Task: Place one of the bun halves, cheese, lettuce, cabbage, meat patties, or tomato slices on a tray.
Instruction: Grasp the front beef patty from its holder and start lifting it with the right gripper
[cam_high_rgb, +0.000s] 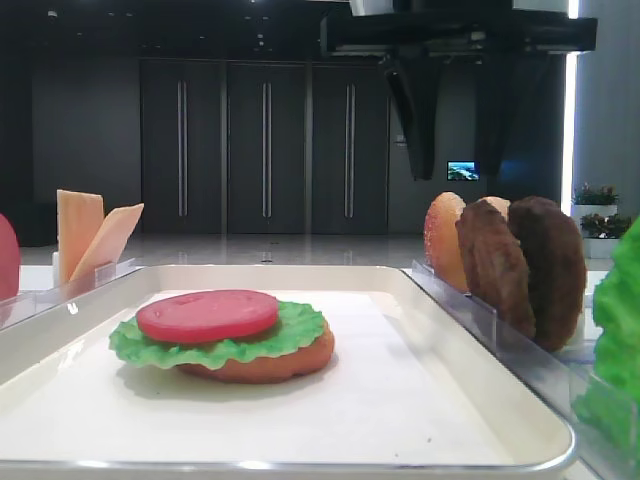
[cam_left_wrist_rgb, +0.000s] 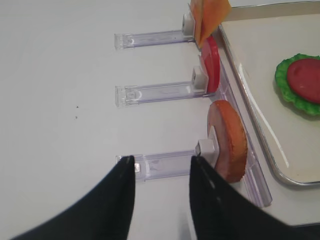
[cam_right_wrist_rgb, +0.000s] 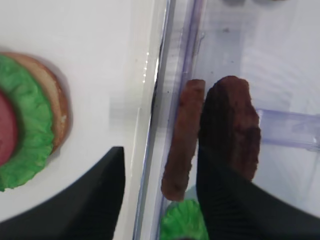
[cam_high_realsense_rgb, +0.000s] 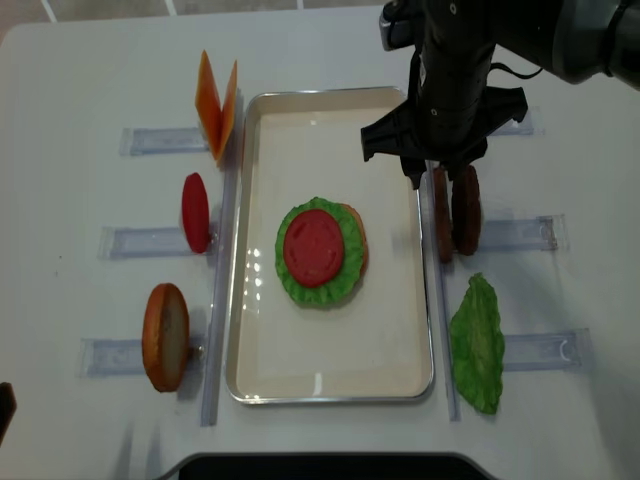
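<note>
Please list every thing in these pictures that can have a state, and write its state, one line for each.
Large white rectangular tray: holds one stack.
Stack: orange-brown bun base, frilly green lettuce, red tomato slice on top.
Two dark brown meat patties: upright in the clear rack.
Right gripper: open, above the patties.
Left gripper: open, empty.

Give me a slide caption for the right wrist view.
Open right gripper above two upright meat patties in a clear rack beside the tray.

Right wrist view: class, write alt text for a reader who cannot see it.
A black end effector hovers above two upright rough dark brown meat patties in a clear plastic rack. Left, on the white tray, sits an orange-tan bun base topped with frilly green lettuce and a red tomato slice.
</note>
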